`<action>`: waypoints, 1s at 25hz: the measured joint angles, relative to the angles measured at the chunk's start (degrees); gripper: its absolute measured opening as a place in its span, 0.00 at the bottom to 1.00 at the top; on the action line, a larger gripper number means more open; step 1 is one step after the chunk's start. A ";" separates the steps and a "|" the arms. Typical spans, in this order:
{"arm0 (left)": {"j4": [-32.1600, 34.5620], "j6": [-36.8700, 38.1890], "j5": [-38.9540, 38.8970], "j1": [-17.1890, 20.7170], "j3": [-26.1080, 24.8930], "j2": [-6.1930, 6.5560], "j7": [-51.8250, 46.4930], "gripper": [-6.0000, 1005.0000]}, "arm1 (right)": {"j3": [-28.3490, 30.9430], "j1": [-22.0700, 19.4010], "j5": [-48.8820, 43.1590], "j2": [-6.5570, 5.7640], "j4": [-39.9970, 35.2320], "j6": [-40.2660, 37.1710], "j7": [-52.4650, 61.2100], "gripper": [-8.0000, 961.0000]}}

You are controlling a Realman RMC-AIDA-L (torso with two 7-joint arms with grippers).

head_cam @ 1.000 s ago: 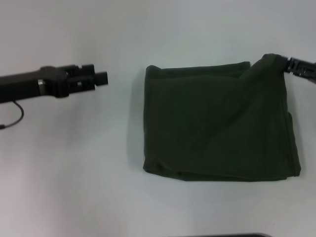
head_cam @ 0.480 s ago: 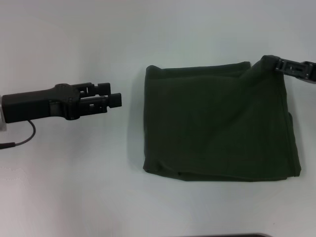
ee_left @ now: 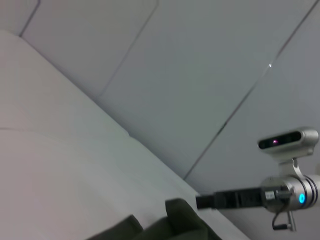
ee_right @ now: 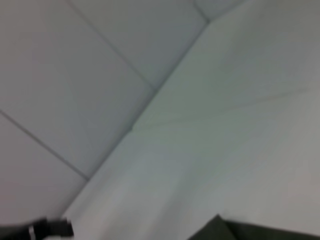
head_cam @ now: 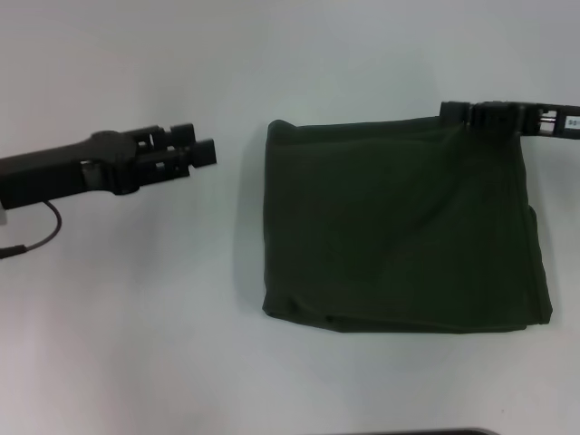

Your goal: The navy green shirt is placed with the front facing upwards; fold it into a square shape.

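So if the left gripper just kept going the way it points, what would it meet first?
Probably the navy green shirt: the left gripper, fingers slightly apart, aims across bare table at the folded cloth's near edge. Its height above the table is unclear, so it might pass over.

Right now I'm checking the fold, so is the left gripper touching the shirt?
No. In the head view the left gripper hangs over bare table, with a clear gap to the folded shirt.

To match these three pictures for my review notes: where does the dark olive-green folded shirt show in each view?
Head view: the dark olive-green folded shirt lies right of centre on the white table.
Left wrist view: a folded edge shows at the bottom edge.
Right wrist view: only a corner, at the bottom edge.
Shared landmark: the white table.
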 joint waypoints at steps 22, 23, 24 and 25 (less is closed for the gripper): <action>-0.33 -1.76 -0.15 -1.54 -0.93 -0.27 -0.23 0.69 | -6.24 -1.13 -0.80 1.60 -8.23 -5.29 -1.53 0.01; -0.34 -1.90 -0.15 -1.58 -0.89 -0.32 -0.26 0.69 | -6.24 -1.13 -0.80 1.60 -8.23 -5.29 -1.53 0.01; -0.35 -2.04 -0.14 -1.66 -0.87 -0.39 -0.27 0.69 | -6.53 -1.11 -1.55 1.57 -8.06 -5.43 -1.58 0.01; -0.35 -2.10 -0.14 -1.73 -0.85 -0.45 -0.28 0.69 | -6.79 -1.02 -2.64 1.59 -7.87 -5.40 -1.60 0.01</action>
